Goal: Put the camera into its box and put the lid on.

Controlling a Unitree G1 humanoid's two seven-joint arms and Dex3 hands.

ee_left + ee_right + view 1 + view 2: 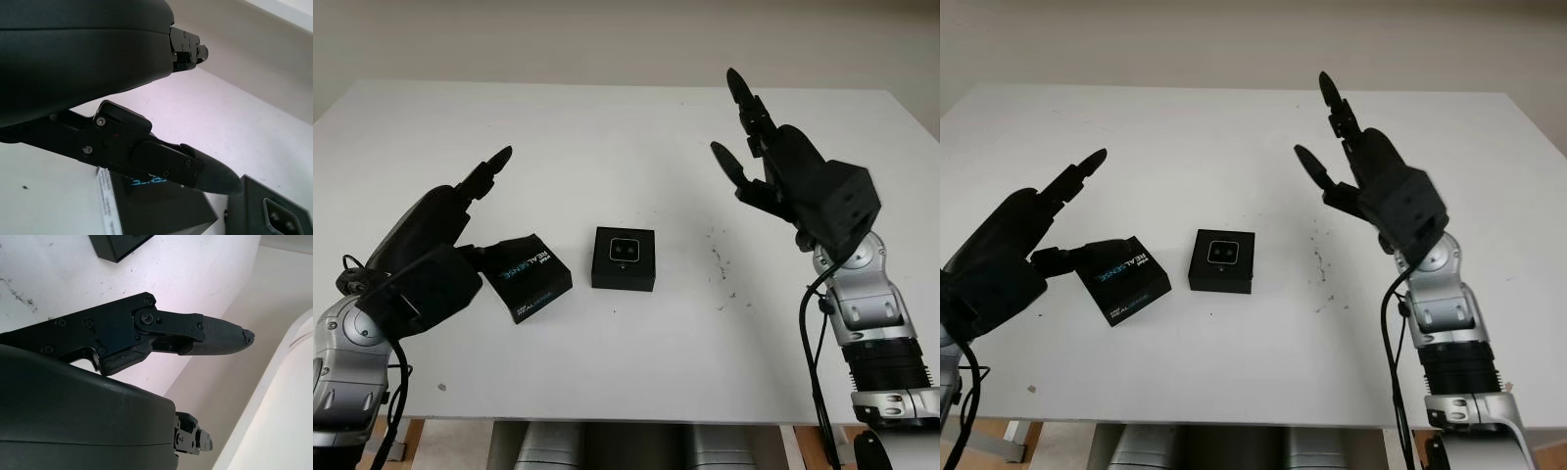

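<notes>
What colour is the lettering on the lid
White and light blue lettering on the black lid, clearest in the left eye view.

I read one marking from here: "REALSENSE" in white and blue letters on the top of the black lid [529, 275], which lies on the table. A smaller line of print sits above that word, too small for me to make out. Nothing else carries legible text.

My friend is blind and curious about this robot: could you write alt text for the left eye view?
A small black square box with a camera inside sits open on a white table, its black lid printed REALSENSE beside it. The black left hand hovers open by the lid; the black right hand is raised open to the box's other side.
</notes>
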